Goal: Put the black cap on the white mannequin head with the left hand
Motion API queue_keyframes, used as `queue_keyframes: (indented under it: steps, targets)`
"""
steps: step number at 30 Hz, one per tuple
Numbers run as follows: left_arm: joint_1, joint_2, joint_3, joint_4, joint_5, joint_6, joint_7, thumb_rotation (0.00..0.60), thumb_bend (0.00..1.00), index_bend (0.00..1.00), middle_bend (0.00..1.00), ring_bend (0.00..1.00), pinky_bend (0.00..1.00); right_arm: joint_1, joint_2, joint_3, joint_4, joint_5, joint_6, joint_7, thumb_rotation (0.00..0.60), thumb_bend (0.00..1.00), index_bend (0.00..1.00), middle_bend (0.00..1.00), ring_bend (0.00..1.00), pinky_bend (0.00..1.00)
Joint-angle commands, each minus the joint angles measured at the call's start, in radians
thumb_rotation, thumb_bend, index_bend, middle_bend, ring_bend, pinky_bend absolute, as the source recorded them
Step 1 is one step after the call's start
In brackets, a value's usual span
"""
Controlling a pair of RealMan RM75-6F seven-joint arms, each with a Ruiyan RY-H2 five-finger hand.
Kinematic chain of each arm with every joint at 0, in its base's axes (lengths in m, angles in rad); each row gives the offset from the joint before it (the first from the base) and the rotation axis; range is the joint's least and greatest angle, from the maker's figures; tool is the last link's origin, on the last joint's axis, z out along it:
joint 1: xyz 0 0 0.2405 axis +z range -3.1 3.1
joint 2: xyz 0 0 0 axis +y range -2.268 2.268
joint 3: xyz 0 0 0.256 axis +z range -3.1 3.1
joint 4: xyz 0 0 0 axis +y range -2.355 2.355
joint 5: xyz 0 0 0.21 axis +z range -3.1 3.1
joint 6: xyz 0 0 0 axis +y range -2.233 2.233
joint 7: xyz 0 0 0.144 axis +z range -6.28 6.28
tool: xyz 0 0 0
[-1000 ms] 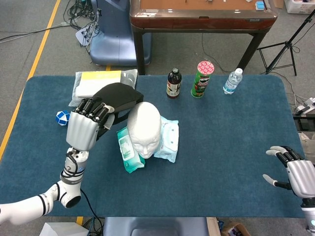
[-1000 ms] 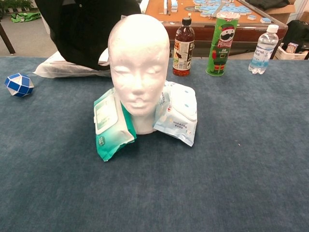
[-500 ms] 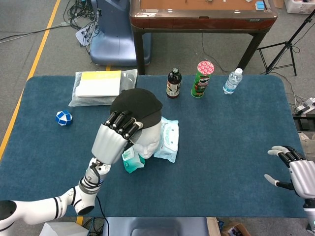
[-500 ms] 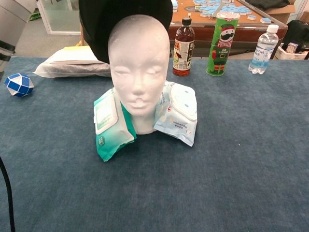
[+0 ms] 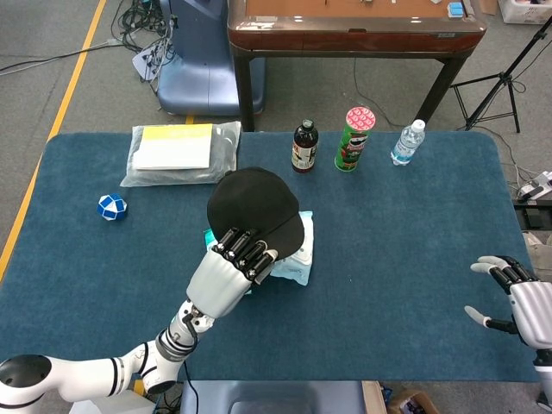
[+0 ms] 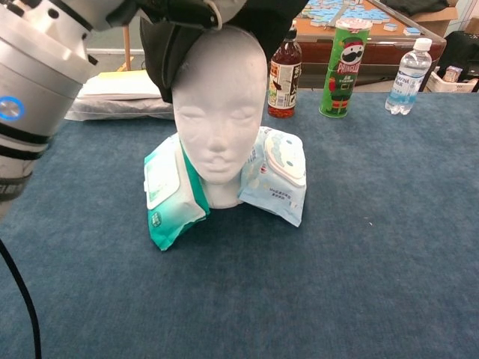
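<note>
1. At the far left of the blue cloth-covered table (image 5: pixel 414 259) lies a small blue-and-white faceted puzzle ball (image 5: pixel 110 206), and behind it a clear plastic bag holding a yellow-and-white flat pack (image 5: pixel 177 152); both sit well apart from the work.
2. The silver left hand (image 5: pixel 231 269) grips the front brim of the soft black fabric cap (image 5: pixel 253 201), its dark fingers (image 5: pixel 246 252) clamped together on the edge.
3. The cap covers the crown of the white foam mannequin head (image 6: pixel 219 120), seen plainly from the chest view, where the face is bare and black fabric drapes behind and to one side. It looks only partly seated; whether the back rim has cleared the skull I cannot tell.
4. The cap is light and floppy, so it will fold unless held at the stiffer brim. The foam head is probably light too and may tip if tugged hard.
5. A green wet-wipe pack (image 6: pixel 168 191) and a pale blue wet-wipe pack (image 6: pixel 275 173) lean against the neck.
6. Further back stand a dark brown glass bottle (image 5: pixel 304 146), a green crisp tube with a red lid (image 5: pixel 354 138) and a clear water bottle (image 5: pixel 407 142).
7. The right hand (image 5: pixel 517 300) hovers at the table's right edge, fingers apart, holding nothing.
</note>
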Motion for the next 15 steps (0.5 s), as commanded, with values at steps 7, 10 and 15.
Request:
queue_keyframes:
  steps: [7, 10, 15]
  targets:
    - [0.024, -0.034, 0.049, 0.044, 0.031, -0.003, -0.013, 0.6, 0.44, 0.85, 0.66, 0.39, 0.46, 0.004, 0.0, 0.003, 0.0, 0.008, -0.009, 0.0, 0.6, 0.12, 0.32, 0.28, 0.2, 0.38]
    - [0.024, -0.05, 0.068, 0.055, 0.046, -0.017, -0.013, 0.6, 0.44, 0.85, 0.65, 0.39, 0.47, 0.005, -0.001, 0.002, -0.002, 0.005, -0.011, -0.007, 0.6, 0.12, 0.32, 0.28, 0.2, 0.38]
    - [0.02, -0.061, 0.097, 0.07, 0.061, -0.06, -0.014, 0.6, 0.44, 0.84, 0.64, 0.38, 0.46, 0.004, 0.001, 0.002, -0.003, 0.006, -0.009, -0.003, 0.6, 0.12, 0.32, 0.28, 0.2, 0.38]
